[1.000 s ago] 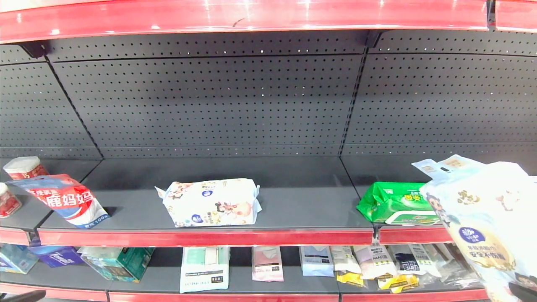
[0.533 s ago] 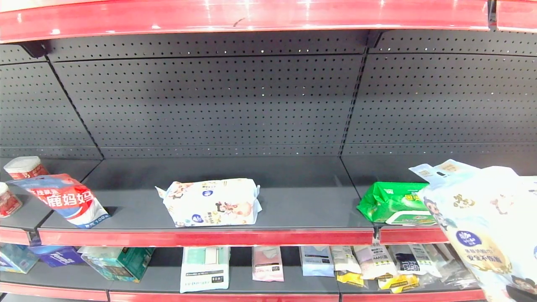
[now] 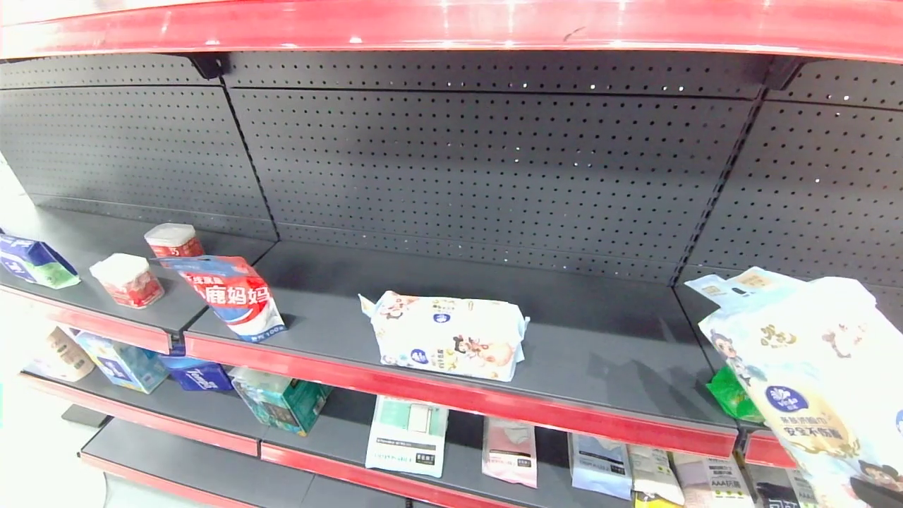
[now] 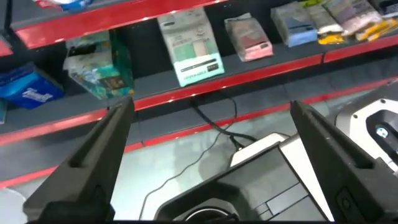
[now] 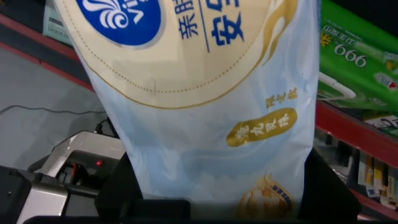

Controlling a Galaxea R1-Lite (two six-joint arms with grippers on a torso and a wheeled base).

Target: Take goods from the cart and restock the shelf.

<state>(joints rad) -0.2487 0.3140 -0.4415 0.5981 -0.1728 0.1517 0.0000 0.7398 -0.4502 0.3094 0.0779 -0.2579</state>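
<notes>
My right gripper (image 5: 217,202) is shut on a large pale-blue tissue pack (image 3: 811,381) with cartoon print, held upright at the right, in front of the shelf's front edge. In the right wrist view the pack (image 5: 205,106) sits between the two dark fingers (image 5: 134,186). The dark middle shelf (image 3: 600,339) bears a white cartoon-printed pack (image 3: 448,335) lying flat near its front edge. A green pack (image 3: 730,395) peeks out behind the held pack. My left gripper (image 4: 211,109) hangs low over the floor, open with nothing in it, facing the lower shelf.
A red and blue bag (image 3: 233,293), two small white-topped rolls (image 3: 173,240) and a blue pack (image 3: 35,261) stand on the shelf's left part. The lower shelf holds a teal box (image 3: 282,402) and several flat packets (image 3: 408,434). Bare shelf lies right of the white pack.
The head camera has turned to the left, so the shelf's left bay has come into view. The held tissue pack keeps its place at the right.
</notes>
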